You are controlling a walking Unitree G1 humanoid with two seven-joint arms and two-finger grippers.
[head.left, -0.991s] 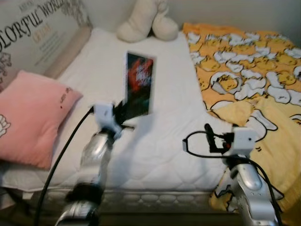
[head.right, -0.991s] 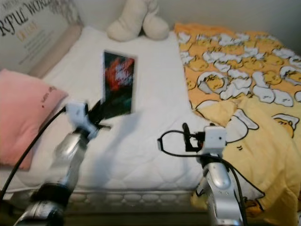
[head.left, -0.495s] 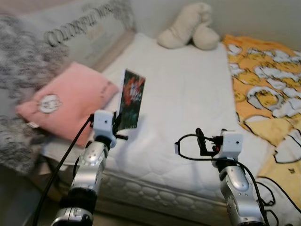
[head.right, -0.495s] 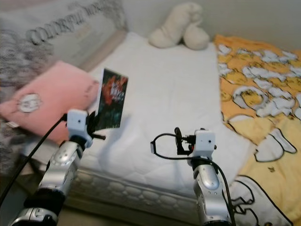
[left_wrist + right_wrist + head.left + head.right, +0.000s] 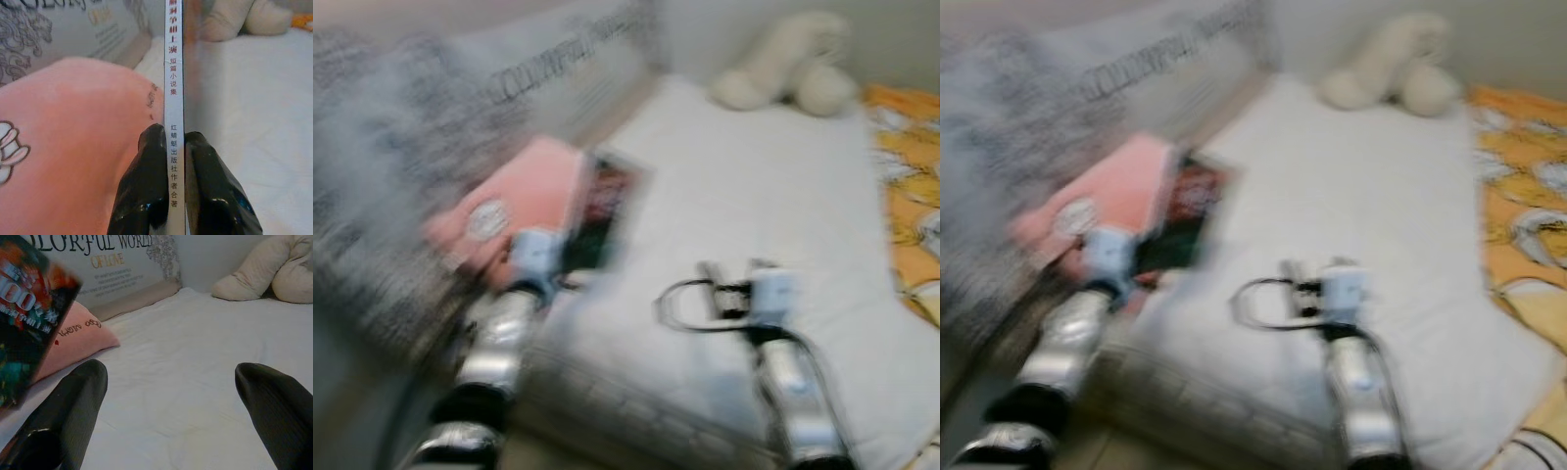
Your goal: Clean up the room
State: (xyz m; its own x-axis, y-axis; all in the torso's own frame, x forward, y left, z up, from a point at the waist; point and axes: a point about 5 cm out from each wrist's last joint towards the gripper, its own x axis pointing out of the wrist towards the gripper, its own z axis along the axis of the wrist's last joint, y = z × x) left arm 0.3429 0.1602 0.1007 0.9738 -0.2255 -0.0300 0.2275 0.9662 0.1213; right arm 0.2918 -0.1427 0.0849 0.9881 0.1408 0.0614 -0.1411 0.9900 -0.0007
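My left gripper (image 5: 173,142) is shut on a thin book (image 5: 174,73), its white spine with Chinese print between the two black fingers (image 5: 146,181). In the blurred left eye view the book (image 5: 607,211) stands upright in front of the pink pillow (image 5: 514,201), above the edge of the white mattress (image 5: 773,186). My right gripper (image 5: 171,382) is open over the mattress with nothing between its fingers; the book's dark red cover (image 5: 29,318) shows to its side.
A cream plush toy (image 5: 788,73) lies at the head of the bed. A large grey printed cushion (image 5: 538,78) leans behind the pink pillow. A yellow patterned blanket (image 5: 911,196) covers the bed's right side.
The whole picture has swung and blurred: the camera is turning left. The book stays held upright in my left gripper, and the right gripper stays open.
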